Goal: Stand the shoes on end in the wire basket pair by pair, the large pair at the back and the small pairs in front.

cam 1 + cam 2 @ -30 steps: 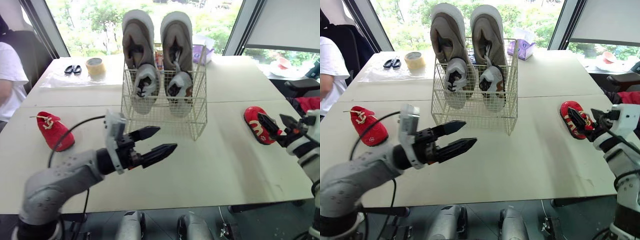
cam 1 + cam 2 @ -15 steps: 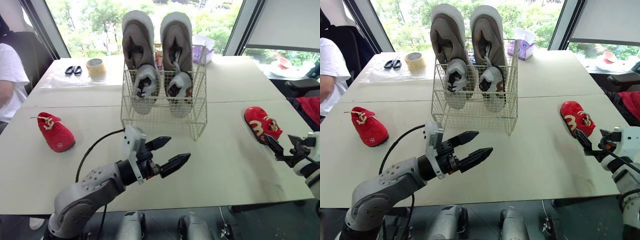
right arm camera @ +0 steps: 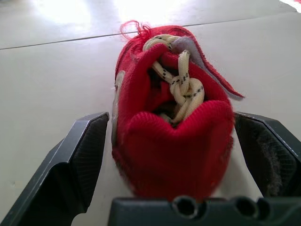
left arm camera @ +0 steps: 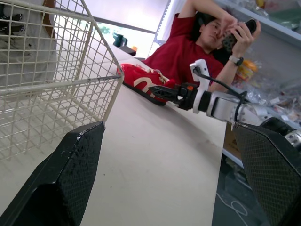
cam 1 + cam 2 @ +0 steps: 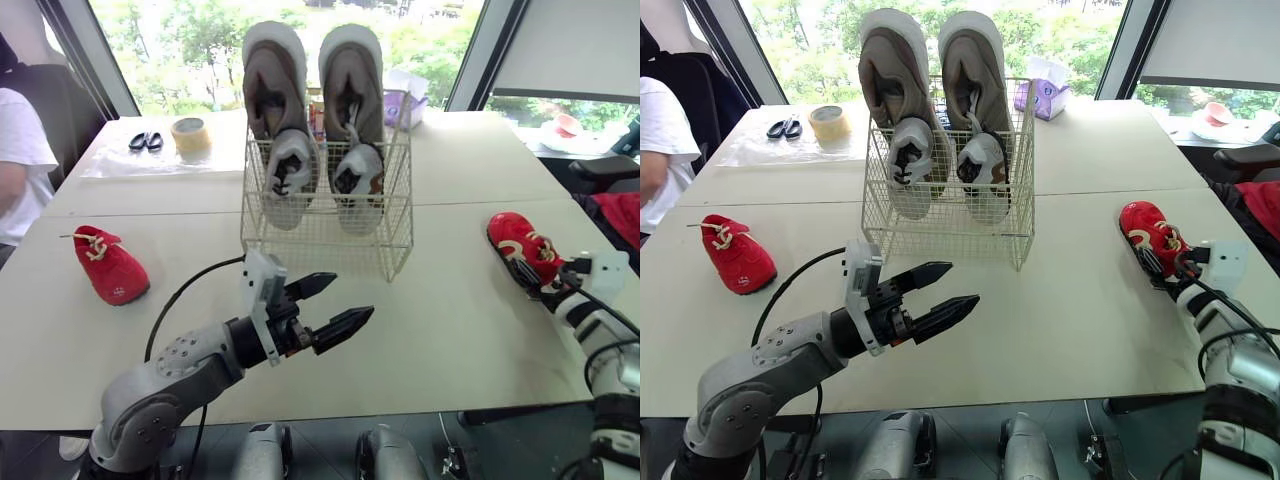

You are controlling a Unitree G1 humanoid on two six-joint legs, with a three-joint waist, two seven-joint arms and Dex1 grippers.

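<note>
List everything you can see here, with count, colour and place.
Wire basket: one, cream, table middle.
Large shoes: two, grey-brown, on end, basket back.
Small shoes: two, grey-white, basket front.
Small red shoes: two; one table left, other table right.
Tape roll: one, yellow, far left.
Scissors: one, black, beside tape.
Tissue pack: one, purple, behind basket.
Table: one, white.
People: two; white shirt left, red shirt right.
Left gripper: open, before basket.
Right gripper: open, straddling right red shoe.

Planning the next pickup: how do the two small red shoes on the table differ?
The left red lace-up shoe lies left of the wire basket, no gripper near; the right red lace-up shoe lies right of it, between the open jaws of the right gripper. Both rest on the white table.
</note>
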